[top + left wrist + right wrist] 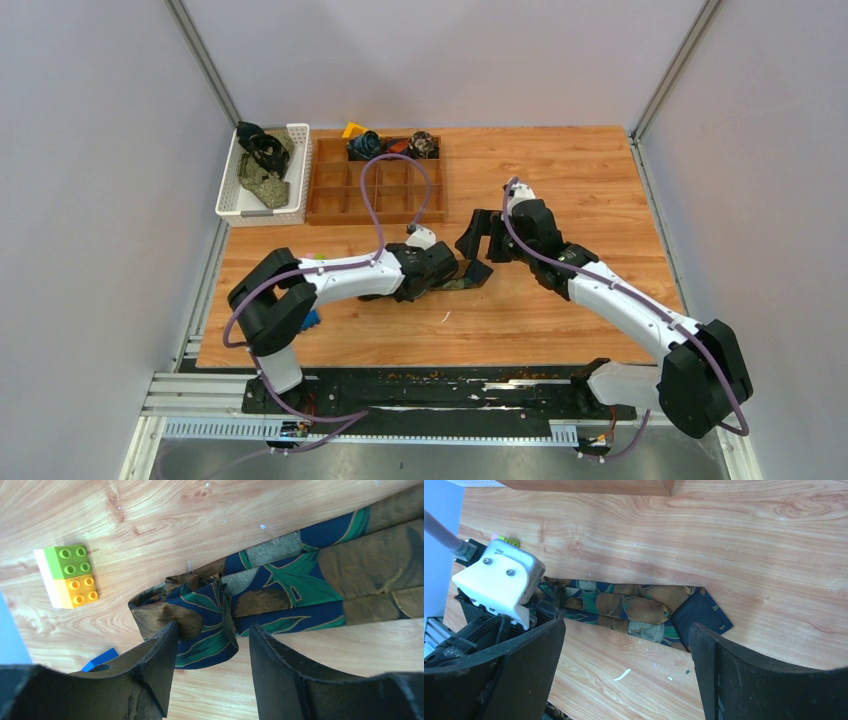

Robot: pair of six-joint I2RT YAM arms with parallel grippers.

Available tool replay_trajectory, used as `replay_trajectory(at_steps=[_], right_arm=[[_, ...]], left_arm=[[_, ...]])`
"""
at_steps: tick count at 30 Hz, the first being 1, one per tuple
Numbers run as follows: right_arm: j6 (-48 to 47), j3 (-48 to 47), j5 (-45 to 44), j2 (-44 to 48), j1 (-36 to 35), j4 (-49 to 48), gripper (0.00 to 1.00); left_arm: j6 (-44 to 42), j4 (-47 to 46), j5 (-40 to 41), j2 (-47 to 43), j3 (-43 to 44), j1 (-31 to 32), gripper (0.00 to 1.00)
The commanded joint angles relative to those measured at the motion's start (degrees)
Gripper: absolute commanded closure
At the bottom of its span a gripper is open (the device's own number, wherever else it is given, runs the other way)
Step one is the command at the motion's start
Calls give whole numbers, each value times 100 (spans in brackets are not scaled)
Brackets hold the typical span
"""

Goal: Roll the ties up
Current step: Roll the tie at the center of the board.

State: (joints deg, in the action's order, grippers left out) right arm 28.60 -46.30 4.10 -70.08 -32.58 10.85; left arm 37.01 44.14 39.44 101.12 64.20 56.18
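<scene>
Your left claw (212, 635) sat nearest its wrist camera, its rough black fingers (160, 655) parted and released. They straddled the folded end of the tie (300, 580) without clamping it. That view showed glossy navy fabric with green and bronze leaves, doubled over on the wood-grain table (150, 510), with a green-and-orange studded block (70, 575) nearby. The overhead camera barely showed the tie beneath your arms. Your right claw (626, 630) hung wide open above the tie's pointed navy tip, a detail the overhead camera also gave. Overhead, you had a wooden divided tray (330, 195) holding three rolled ties (365, 143), and a white basket (295, 175) of mottled ties (262, 165), or so they seemed, too crumpled to make out.
</scene>
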Motion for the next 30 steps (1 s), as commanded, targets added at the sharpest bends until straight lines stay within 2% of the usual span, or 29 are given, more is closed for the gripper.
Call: replay_trajectory(at_steps=[1,9,15,22,26,30], right_arm=[[217,0,152,138,13,-375,4],[247,-164,553,-26,-166,-491,9],[220,-486,731,-490,-633,-555,19],[288,-1155,981,-1420,-1280,-680,40],[280,-1800,1214,-2184,-1584,-612,50],[241,-2535,1429,-2945,-1819,-451,59]], left_arm=[[25,-501,-254,-618,-225,30,38],[-60,-971,-385,-1866,-932,-145,35],[-46,-1183,-466,-3242,-1753,-461,35],[-51,-1612,-1097,-4989,-2975,-1468,35],[-87,-1763,-1503,-5486,-3424,-2094,35],[-157,-2078,-2318,-5841,-3816,-2849,35]])
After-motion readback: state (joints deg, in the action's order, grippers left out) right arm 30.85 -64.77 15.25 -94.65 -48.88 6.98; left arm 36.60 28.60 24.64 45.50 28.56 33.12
